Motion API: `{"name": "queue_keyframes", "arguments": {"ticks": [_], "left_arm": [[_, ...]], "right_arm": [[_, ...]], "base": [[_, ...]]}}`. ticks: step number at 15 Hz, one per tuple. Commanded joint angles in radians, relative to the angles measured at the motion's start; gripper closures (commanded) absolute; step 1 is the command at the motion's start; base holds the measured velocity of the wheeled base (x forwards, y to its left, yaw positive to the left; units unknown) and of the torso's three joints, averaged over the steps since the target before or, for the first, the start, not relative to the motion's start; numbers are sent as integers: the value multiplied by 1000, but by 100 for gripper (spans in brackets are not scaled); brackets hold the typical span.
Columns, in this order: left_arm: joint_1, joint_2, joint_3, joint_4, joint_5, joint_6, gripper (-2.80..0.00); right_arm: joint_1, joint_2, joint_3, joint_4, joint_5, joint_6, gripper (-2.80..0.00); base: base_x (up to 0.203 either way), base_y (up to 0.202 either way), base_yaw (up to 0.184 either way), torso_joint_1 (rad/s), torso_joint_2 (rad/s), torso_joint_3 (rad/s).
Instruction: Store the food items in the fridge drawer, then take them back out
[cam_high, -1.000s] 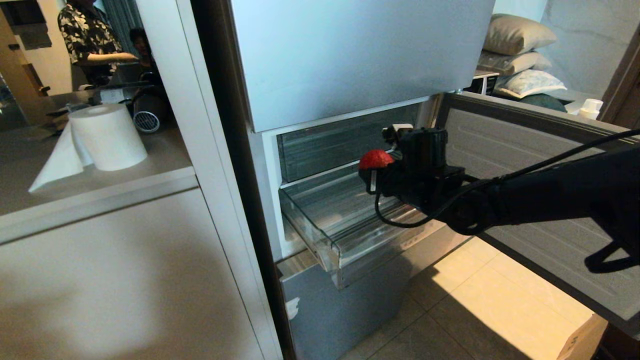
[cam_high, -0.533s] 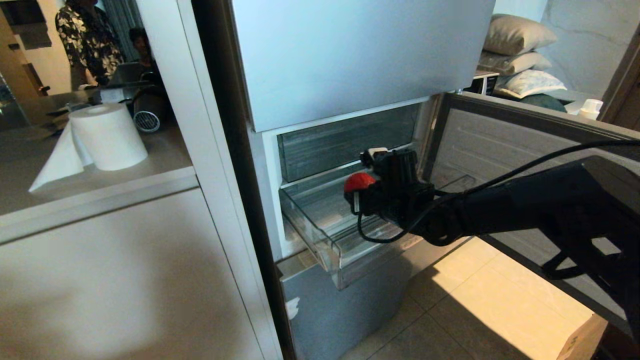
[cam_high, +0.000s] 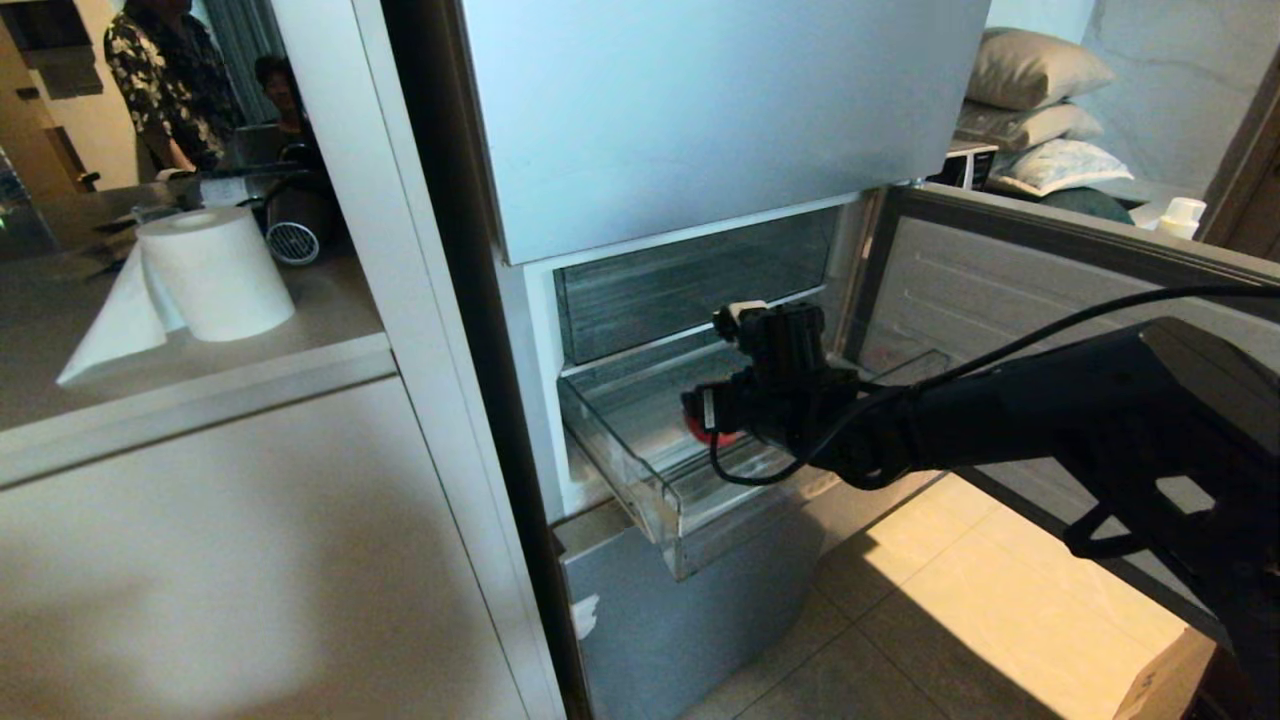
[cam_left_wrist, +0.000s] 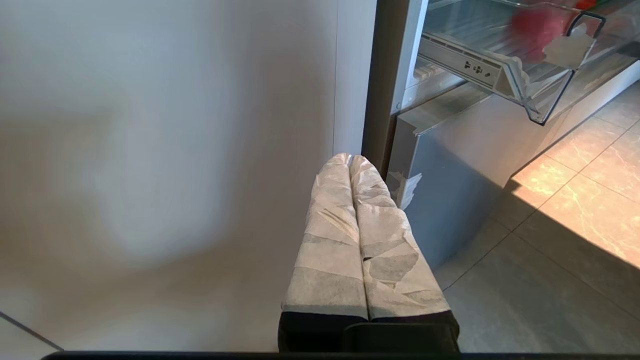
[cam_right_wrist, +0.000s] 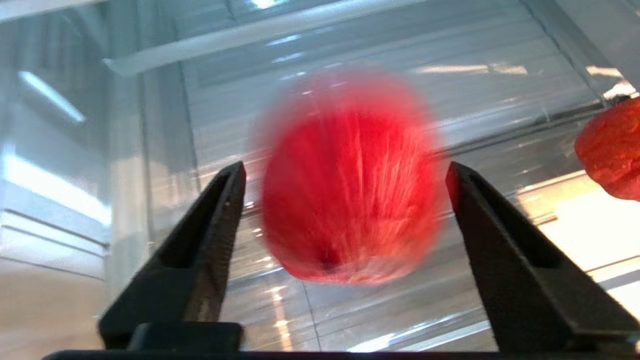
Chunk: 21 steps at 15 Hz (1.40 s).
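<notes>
**Right gripper spread over drawer, red piece loose between fingers**

Head view, left to right: paper roll on the counter, two people behind it at far left. White cabinet panel next. Then the fridge, door swung open to the right. The drawer is pulled out under the clear-fronted compartment.

Right gripper sits low over the drawer, arm reaching in from the right. A bit of red shows under its tip in the head view.

Right wrist view: fingers spread, gaps visible on both sides of the red piece, so not pinching it. The piece is blurred (motion smear) against the ribbed drawer floor; can't tell if it touches the floor. A second piece, orange-red, lies in the drawer off to one side.

Left gripper: taped fingers pressed together, nothing between them, low beside the cabinet and the fridge's lower corner. From there the red piece shows through the drawer's clear wall.

Pillows far right.
</notes>
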Motion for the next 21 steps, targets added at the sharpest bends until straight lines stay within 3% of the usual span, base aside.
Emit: {"name": "queue_keyframes", "arguments": {"ticks": [1,4,9,10,16,18,21], "left_arm": [[0,0,2,0,0,0,0],[-1,0,2,0,0,0,0],[0,0,2,0,0,0,0],[0,0,2,0,0,0,0],[0,0,2,0,0,0,0],[0,0,2,0,0,1,0],[0,0,2,0,0,0,0]], "right_arm": [[9,8,-41,19,-8,2,-280],[23,-9,-92,97,-21,12,-280],[22,-197,-9,201,-57,76,-280],[25,-255,35,224,-63,92,0],[105,-549,378,389,-56,214,0],[131,-568,449,450,-25,276,0],[133,-545,500,455,21,291,0]], "base": [[0,0,0,0,0,0],[0,0,0,0,0,0],[0,0,0,0,0,0],[0,0,0,0,0,0],[0,0,0,0,0,0],[0,0,0,0,0,0],[0,0,0,0,0,0]]}}
